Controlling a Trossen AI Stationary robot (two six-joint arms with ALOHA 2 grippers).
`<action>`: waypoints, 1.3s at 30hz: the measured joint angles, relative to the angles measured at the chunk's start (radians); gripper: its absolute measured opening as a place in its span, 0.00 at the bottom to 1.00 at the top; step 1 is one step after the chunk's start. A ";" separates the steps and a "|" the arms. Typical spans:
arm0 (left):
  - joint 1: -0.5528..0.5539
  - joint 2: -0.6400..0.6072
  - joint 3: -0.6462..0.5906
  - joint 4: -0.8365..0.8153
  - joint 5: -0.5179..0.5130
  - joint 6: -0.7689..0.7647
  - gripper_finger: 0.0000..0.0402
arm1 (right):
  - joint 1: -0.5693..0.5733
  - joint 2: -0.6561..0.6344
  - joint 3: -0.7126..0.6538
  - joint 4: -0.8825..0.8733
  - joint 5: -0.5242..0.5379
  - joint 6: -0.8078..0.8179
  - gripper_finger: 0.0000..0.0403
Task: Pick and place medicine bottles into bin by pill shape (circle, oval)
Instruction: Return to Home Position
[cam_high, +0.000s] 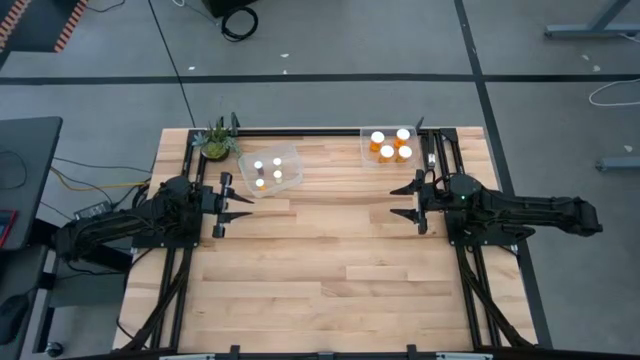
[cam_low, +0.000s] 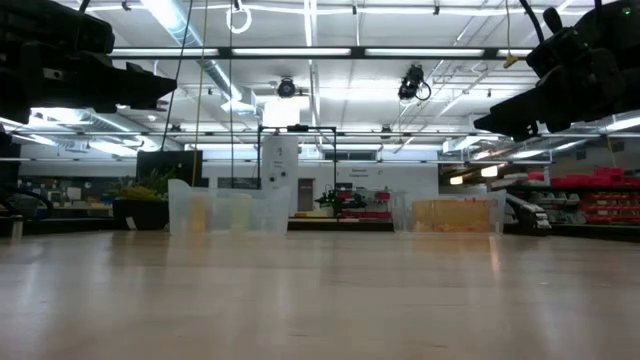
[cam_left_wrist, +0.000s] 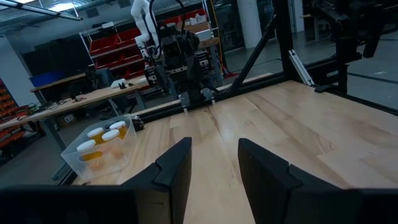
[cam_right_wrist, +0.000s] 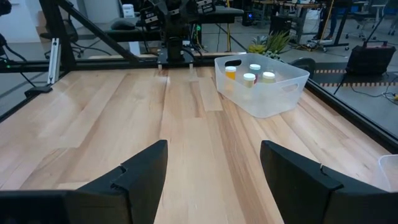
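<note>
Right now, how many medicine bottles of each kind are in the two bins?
Wide orange bottles, right bin: 4
Narrow mixed-color bottles, left bin: 4
Total: 8

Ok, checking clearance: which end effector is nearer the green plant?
Left. The left end effector is near the plant; the right end effector is across the table, nearer the orange-bottle bin.

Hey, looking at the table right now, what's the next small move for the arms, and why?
Probably just park both arms at rest. The four smaller bottles sit in the left bin, the four orange bottles in the right bin, no bottle lies on the table, and the left gripper and right gripper are open and hold nothing.
</note>
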 joint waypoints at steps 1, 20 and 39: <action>0.000 0.000 0.000 0.000 0.000 0.000 0.35 | 0.000 0.000 0.000 0.000 0.000 0.000 0.66; 0.000 0.000 0.000 0.000 0.000 0.000 0.34 | 0.000 0.000 0.000 0.000 0.000 0.000 0.66; 0.000 0.000 0.000 0.000 0.000 0.000 0.35 | 0.000 0.000 0.000 0.000 0.000 0.000 0.66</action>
